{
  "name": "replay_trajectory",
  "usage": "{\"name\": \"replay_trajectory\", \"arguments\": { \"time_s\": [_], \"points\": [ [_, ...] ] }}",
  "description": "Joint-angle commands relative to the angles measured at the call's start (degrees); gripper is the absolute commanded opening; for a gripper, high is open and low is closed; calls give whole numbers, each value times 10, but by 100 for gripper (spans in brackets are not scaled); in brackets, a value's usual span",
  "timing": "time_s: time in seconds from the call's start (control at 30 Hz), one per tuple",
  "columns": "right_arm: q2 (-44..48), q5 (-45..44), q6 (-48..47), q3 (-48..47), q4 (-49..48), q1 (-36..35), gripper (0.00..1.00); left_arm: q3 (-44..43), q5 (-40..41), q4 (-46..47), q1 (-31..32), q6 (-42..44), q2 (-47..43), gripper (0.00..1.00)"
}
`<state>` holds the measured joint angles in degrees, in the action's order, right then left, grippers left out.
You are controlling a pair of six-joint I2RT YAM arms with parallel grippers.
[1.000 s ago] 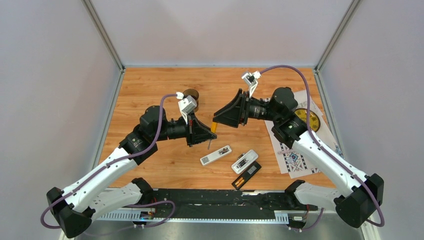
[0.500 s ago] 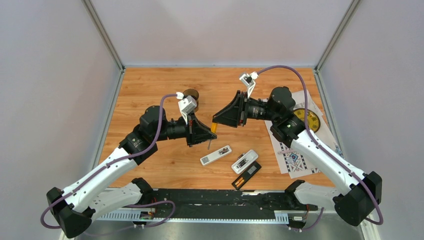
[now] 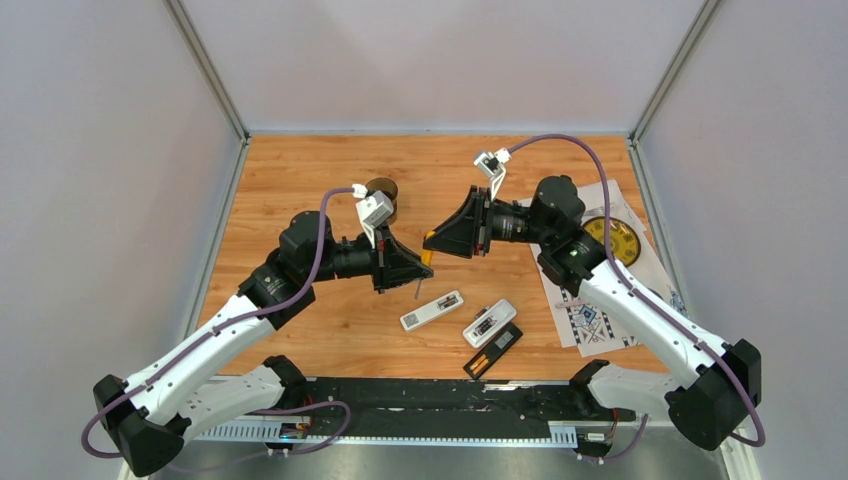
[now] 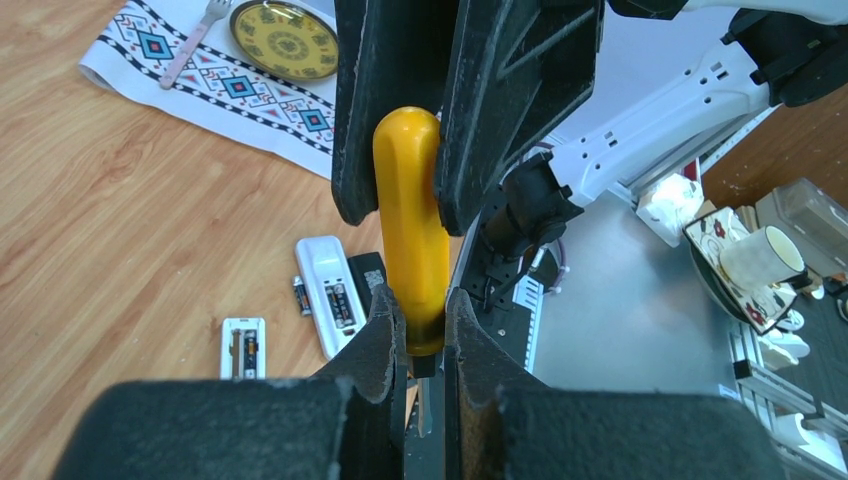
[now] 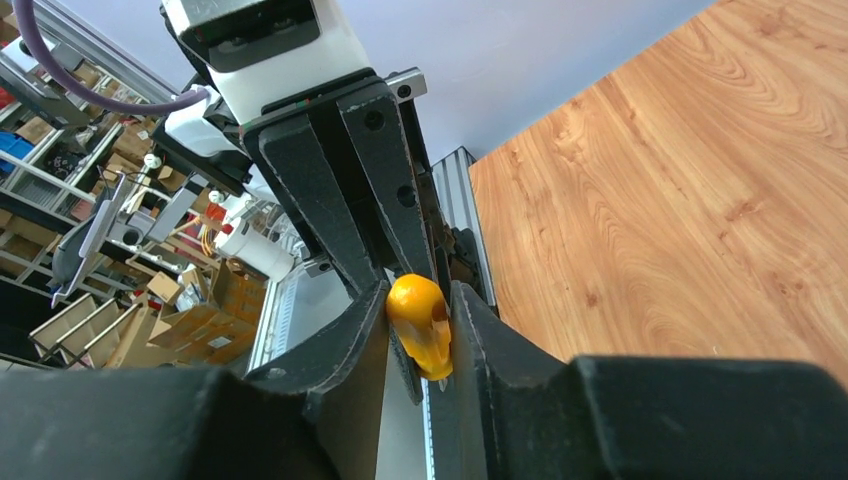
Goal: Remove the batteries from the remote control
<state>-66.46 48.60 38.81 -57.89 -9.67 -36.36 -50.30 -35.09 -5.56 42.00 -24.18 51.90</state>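
Note:
A yellow-orange-handled screwdriver [image 4: 408,220] is held in my left gripper above the table. My left gripper [image 4: 425,312] is shut on the handle's lower end, with the shaft pointing down [image 3: 418,290]. My right gripper [image 5: 418,300] is partly open around the handle's rounded top [image 5: 418,322]. Two white remotes [image 3: 431,310] [image 3: 489,323] lie open below, with dark batteries [image 4: 341,303] in their compartments. One loose battery [image 4: 300,296] lies beside the larger remote. A black remote [image 3: 494,350] shows orange cells.
A patterned mat [image 3: 590,320] with a yellow plate [image 3: 612,238] lies at the right. A dark round object [image 3: 381,188] stands behind the left wrist. The black base rail [image 3: 430,395] runs along the near edge.
My right gripper has moved a little to the left onto the screwdriver handle's top. The left arm and the remotes have not moved.

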Motion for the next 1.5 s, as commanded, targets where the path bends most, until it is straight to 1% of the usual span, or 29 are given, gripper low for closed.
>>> {"name": "replay_trajectory", "arguments": {
  "time_s": [0.0,0.07,0.17,0.33,0.43,0.47,0.57,0.67,0.73,0.8,0.93,0.97,1.07,1.2,1.27,1.37,1.47],
  "points": [
    [-3,10,-7,8,3,-4,35,-16,-8,28,-2,0,-8,0],
    [-6,7,-7,10,4,-4,33,-16,-8,30,-2,-2,-7,0],
    [-4,-2,-5,11,4,-4,1,-16,-10,30,-2,-2,-7,0],
    [-4,-9,-6,6,11,-4,0,-13,-5,25,-2,2,-10,1],
    [-1,-17,-17,5,21,-3,0,-9,7,16,-2,6,-14,53],
    [1,-21,-21,5,25,-2,0,-8,13,12,-1,8,-15,75],
    [11,-66,-48,2,61,-2,0,5,45,1,-2,16,-32,90],
    [14,-102,-75,-3,117,1,0,27,85,-17,-1,30,-55,98],
    [17,-134,-81,4,141,7,0,44,121,-32,-2,37,-71,100],
    [20,-163,-84,13,151,16,0,56,143,-56,-2,47,-80,100],
    [20,-196,-83,37,161,33,0,76,200,-106,-2,64,-68,100],
    [19,-204,-80,47,161,38,0,78,207,-127,-2,71,-54,100],
    [14,-215,-74,66,161,58,0,86,219,-144,-1,86,-17,100],
    [-7,-215,-64,86,160,95,0,105,220,-127,0,99,30,100],
    [-17,-200,-53,93,154,108,0,104,222,-122,5,113,63,100],
    [-36,-176,-38,108,138,138,0,88,262,-139,28,137,110,100],
    [-50,-167,-36,117,130,150,0,72,295,-145,56,151,156,100]
  ]
}}
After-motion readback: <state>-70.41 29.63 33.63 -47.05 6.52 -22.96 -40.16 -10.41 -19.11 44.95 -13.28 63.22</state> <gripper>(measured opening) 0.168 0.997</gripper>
